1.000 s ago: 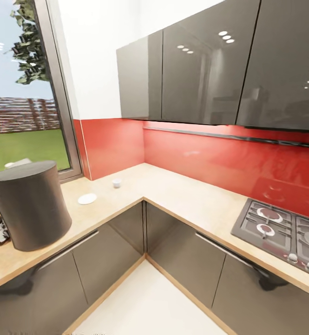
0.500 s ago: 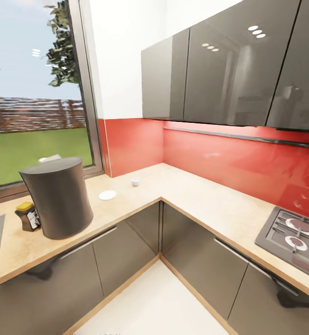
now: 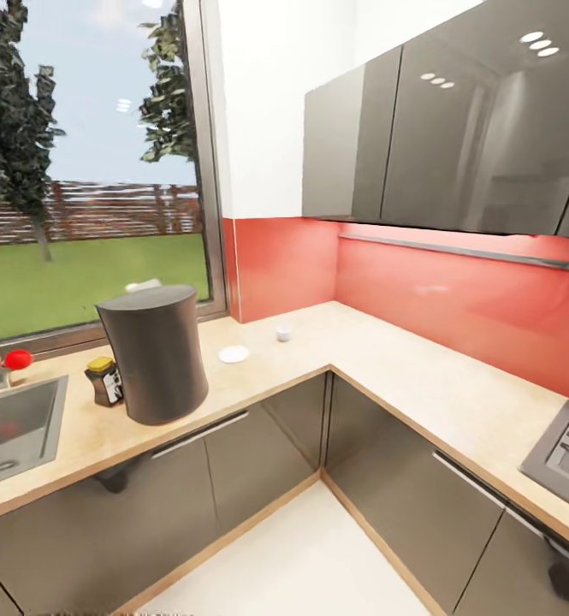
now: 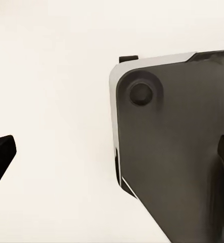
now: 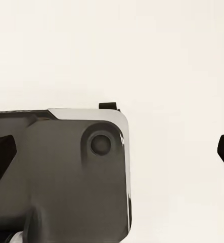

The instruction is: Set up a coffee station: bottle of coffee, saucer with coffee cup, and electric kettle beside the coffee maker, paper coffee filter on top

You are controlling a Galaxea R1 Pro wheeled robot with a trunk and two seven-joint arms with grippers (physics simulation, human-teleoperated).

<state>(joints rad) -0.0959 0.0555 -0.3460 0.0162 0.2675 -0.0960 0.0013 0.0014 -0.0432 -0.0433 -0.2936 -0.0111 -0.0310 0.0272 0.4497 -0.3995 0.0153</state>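
Left gripper [image 4: 112,162]: spread wide, empty, pointed at floor.
Right gripper [image 5: 112,152]: likewise.
Cup [image 3: 283,333]: off saucer [image 3: 233,353], far from either gripper.
Risk: long reach, toppling coffee maker [image 3: 156,352] or bottle [image 3: 104,381].

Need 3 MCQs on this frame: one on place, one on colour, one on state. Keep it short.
1. Where is the bottle of coffee?
A. on the hob
B. on the kitchen countertop, between the sink and the coffee maker
C. inside the sink

2. What colour is the bottle's cap?
A. yellow
B. red
C. white

3. How does the coffee cup stand?
A. on the saucer
B. on the coffee maker
C. on the countertop, apart from the saucer

Key: 1 B, the bottle stands on the counter close beside the dark column; 2 A, the cap shows yellow; 3 C, bare counter shows between cup and saucer.
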